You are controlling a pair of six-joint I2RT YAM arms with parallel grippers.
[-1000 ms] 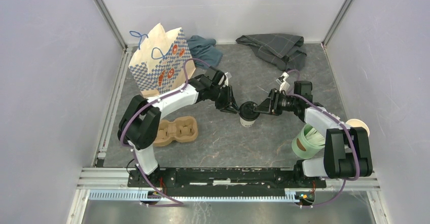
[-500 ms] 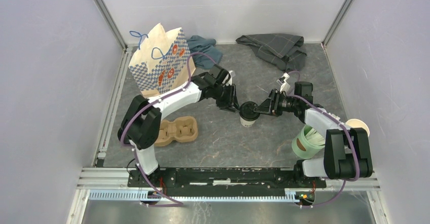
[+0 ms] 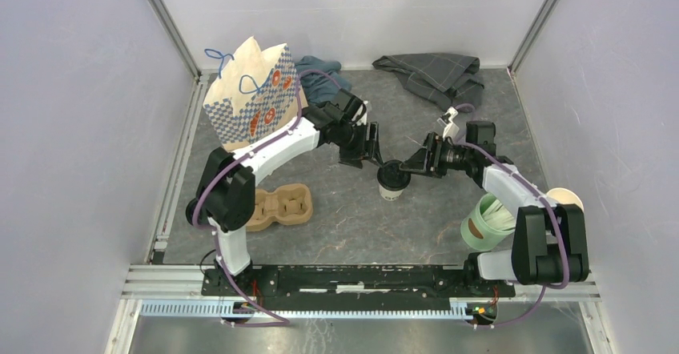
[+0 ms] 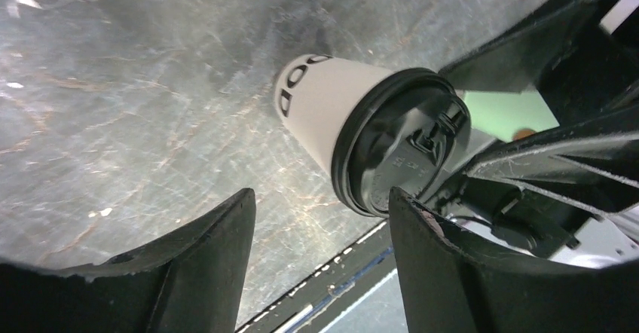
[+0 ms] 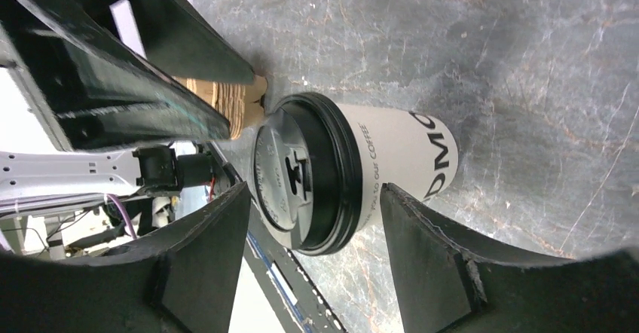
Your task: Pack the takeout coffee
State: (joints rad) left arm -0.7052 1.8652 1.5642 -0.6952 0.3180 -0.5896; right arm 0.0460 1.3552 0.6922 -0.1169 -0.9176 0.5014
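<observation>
The takeout coffee (image 3: 391, 183), a small white paper cup with a black lid, stands upright mid-table. It shows in the left wrist view (image 4: 320, 107) and the right wrist view (image 5: 399, 160). My left gripper (image 3: 374, 158) is open just left of and behind the cup; in its own view (image 4: 320, 205) the lid sits beyond the right fingertip. My right gripper (image 3: 411, 166) is open close on the cup's right; in its view (image 5: 314, 193) the lid lies between the two fingers (image 5: 437, 265), with no clear contact.
A patterned paper bag (image 3: 252, 98) stands at the back left. A cardboard cup carrier (image 3: 276, 206) lies front left. A mint-green cup (image 3: 486, 222) and a lidless white cup (image 3: 564, 198) are at the right. Cloths (image 3: 436, 74) lie at the back.
My left gripper has drawn back from the cup, toward the rear. My right gripper has shifted slightly rearward, still beside the cup. The cup has not moved.
</observation>
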